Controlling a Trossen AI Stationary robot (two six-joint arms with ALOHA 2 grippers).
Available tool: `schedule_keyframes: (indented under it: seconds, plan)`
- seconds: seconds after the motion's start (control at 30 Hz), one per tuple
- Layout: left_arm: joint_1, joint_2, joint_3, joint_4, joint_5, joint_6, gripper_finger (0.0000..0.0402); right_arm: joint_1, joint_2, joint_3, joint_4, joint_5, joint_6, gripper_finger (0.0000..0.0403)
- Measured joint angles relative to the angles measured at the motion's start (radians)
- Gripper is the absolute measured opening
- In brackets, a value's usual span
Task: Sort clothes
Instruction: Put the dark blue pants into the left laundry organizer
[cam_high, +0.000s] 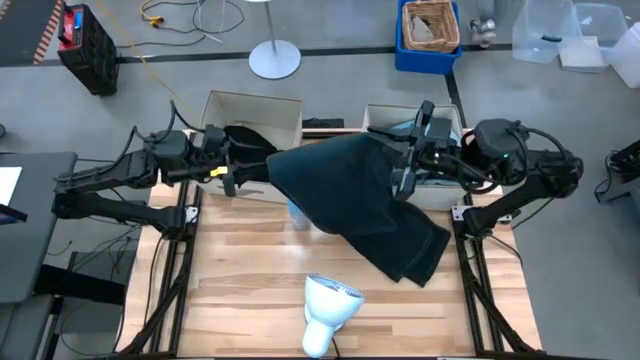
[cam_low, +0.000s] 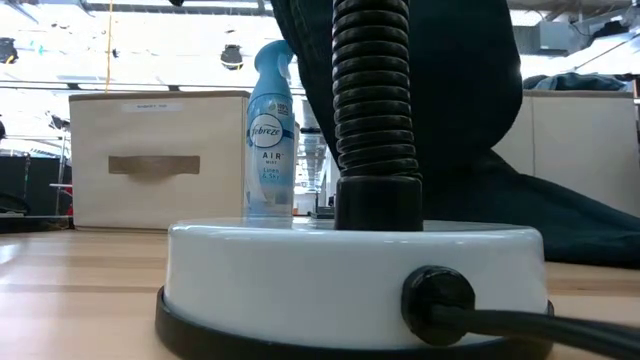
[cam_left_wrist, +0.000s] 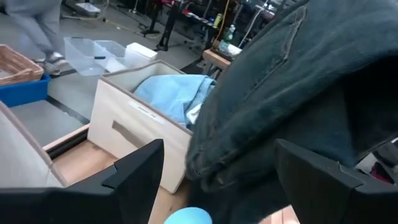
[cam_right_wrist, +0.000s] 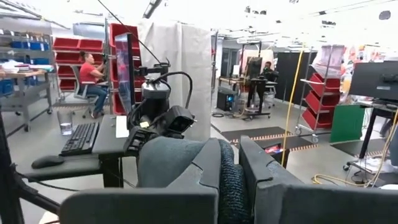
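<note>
A dark teal-black garment (cam_high: 360, 200) hangs spread between my two grippers over the middle of the table. My right gripper (cam_high: 398, 178) is shut on its right part. My left gripper (cam_high: 236, 176) is open at the garment's left corner, which stands between its spread fingers in the left wrist view (cam_left_wrist: 219, 146). A black garment (cam_high: 243, 136) lies in the left beige box (cam_high: 252, 108). A turquoise garment (cam_left_wrist: 174, 93) lies in the right beige box (cam_high: 380, 118). My right gripper pinches a thick fold of the garment's upper right edge (cam_right_wrist: 227, 177) between its two fingers, coming level from the table's right side. The garment is lifted and drapes down from the hold, and its lower end (cam_high: 415, 258) lies on the table. Of my left gripper, I cannot tell whether its open fingers (cam_left_wrist: 140, 171) touch the garment's corner.
A blue spray bottle (cam_low: 271, 130) stands on the table under the garment's left part. A white lamp with a black hose (cam_high: 328, 305) stands near the front edge. A person sits at a desk (cam_right_wrist: 93, 78) in the room beyond the table.
</note>
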Motion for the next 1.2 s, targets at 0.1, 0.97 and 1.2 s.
schedule_keyframes:
  seconds: [0.1,0.97,1.2]
  plan:
    - [-0.007,-0.007,0.0,-0.006,0.0,0.001,0.0292,-0.007,0.01,0.0,0.002,-0.004,0.004,0.0029]
    - [-0.016,-0.049,0.0,-0.008,0.004,0.028,0.0292,-0.139,0.022,0.0,0.36,-0.028,0.035,0.0029]
    - [-0.016,-0.049,0.0,-0.002,0.027,0.039,0.0292,-0.216,0.082,0.02,0.472,-0.048,0.075,0.0029]
